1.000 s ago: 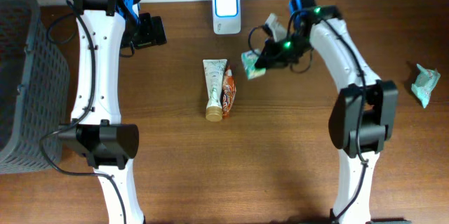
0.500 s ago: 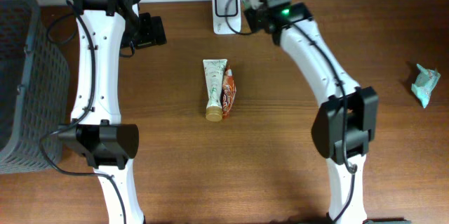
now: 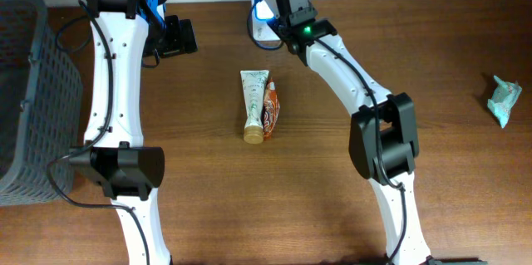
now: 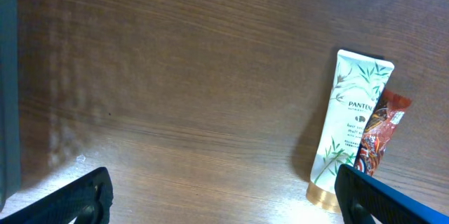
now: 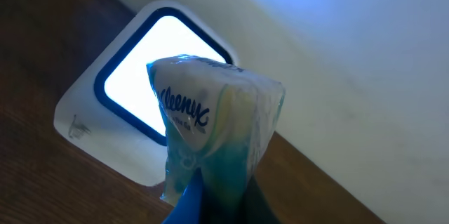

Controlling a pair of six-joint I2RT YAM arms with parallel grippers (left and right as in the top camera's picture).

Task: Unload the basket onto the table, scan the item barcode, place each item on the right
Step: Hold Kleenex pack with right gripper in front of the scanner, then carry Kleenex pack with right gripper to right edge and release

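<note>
Up at the far table edge (image 3: 432, 3), tissue pack (image 5: 217, 126) faces scanner (image 5: 126, 83).

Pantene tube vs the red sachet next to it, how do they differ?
Pantene tube is white with green leaves and a gold cap; red sachet is orange-red, no cap. The tube is longer and wider; the sachet is shorter, slimmer. Both lie flat, side by side.
</note>
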